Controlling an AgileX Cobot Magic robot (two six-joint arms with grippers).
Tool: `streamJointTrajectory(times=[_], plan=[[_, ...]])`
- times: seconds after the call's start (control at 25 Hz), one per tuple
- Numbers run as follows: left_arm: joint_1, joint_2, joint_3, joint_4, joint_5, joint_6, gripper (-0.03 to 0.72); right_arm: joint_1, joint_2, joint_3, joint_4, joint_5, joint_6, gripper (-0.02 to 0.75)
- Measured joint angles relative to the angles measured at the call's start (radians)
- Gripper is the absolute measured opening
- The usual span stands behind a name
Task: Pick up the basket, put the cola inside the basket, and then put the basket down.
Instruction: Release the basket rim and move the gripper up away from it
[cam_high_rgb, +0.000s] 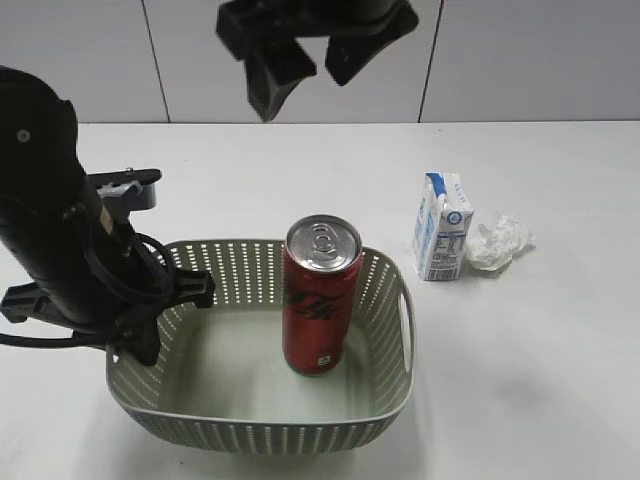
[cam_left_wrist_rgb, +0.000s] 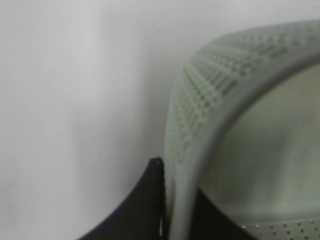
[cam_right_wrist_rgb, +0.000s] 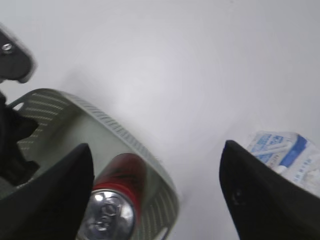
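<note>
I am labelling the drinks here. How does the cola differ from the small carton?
The cola is a tall, slim red can with a silver top; the carton is a shorter white-and-blue box. The cola stands inside the basket; the carton stands outside it on the table, beside a crumpled white wrapper. Both are upright and untouched by either tool.

There is one green basket (cam_high_rgb: 385, 405) and one red cola (cam_high_rgb: 320, 300) can. There is one small white-and-blue carton (cam_high_rgb: 441, 226) and one crumpled white wad (cam_high_rgb: 498, 243). Two black grippers show, the left gripper (cam_high_rgb: 150, 320) and the right gripper (cam_high_rgb: 312, 55).
</note>
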Motion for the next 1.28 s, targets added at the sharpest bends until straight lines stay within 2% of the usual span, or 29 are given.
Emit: streamJointTrajectory(times=[0.2, 0.32, 0.52, 0.6, 0.68, 0.92, 1.28], plan=[[0.000, 0.000, -0.045, 0.000, 0.039, 0.000, 0.000, -0.209, -0.065, 0.002, 0.030, 0.000, 0.001, 0.599], [0.000, 0.000, -0.074, -0.002, 0.055, 0.000, 0.000, -0.331, -0.128, 0.057, 0.032, 0.000, -0.007, 0.596], [0.014, 0.000, -0.114, -0.006, 0.086, 0.004, 0.000, -0.525, -0.270, 0.301, 0.031, -0.002, -0.054, 0.594], [0.037, 0.000, -0.134, -0.006, 0.109, 0.016, 0.000, -0.576, -0.342, 0.413, 0.029, -0.017, -0.072, 0.595], [0.067, 0.000, -0.159, -0.006, 0.129, 0.028, 0.000, -0.601, -0.433, 0.531, 0.029, -0.049, -0.086, 0.595], [0.170, 0.029, -0.268, -0.029, 0.208, 0.098, 0.000, -0.606, -0.677, 0.811, 0.028, -0.133, -0.098, 0.595], [0.205, 0.215, -0.551, -0.031, 0.305, 0.125, 0.000, -0.606, -1.053, 1.110, 0.028, -0.173, -0.099, 0.595]])
